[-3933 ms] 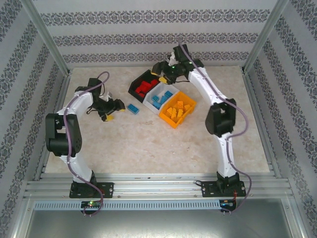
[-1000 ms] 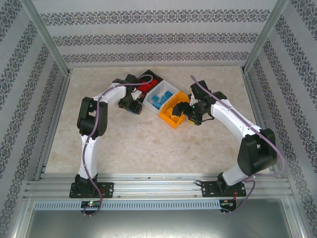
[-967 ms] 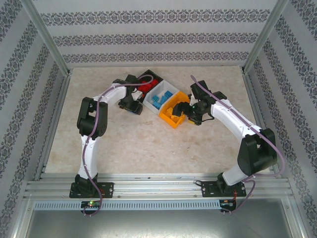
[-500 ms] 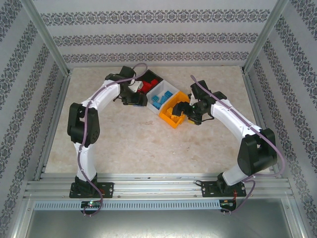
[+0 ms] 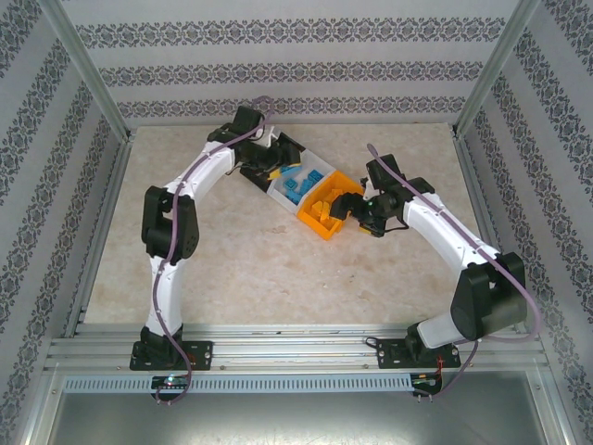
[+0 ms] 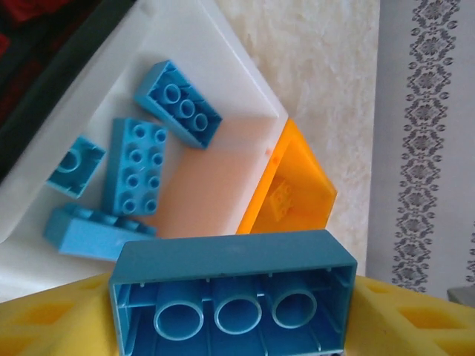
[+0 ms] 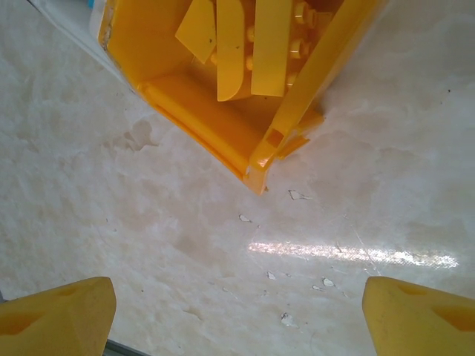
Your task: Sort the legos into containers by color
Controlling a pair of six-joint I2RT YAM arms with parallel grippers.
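A light blue lego point(image 6: 234, 285) sits hollow side up between the yellow fingers point(image 6: 52, 322) of my left gripper point(image 6: 234, 315), which is shut on it. It hangs above the white container point(image 6: 215, 185), where several blue legos point(image 6: 137, 167) lie. In the top view my left gripper point(image 5: 276, 169) covers the black container's end of the row, and the white container point(image 5: 310, 171) and the orange container point(image 5: 320, 222) show beside it. My right gripper point(image 7: 237, 311) stands open over bare table, just off the corner of the orange container point(image 7: 200, 119), which holds orange legos point(image 7: 252, 44).
The three containers stand joined in a slanted row at the back middle of the table point(image 5: 278, 269). The black container point(image 6: 44, 44), with red inside, shows at the upper left of the left wrist view. Patterned walls and metal posts point(image 5: 88, 69) enclose the table.
My left arm has swung from the left side of the row to above the white container, carrying the blue lego. My right arm has come down from the black container to beside the orange container, still open.
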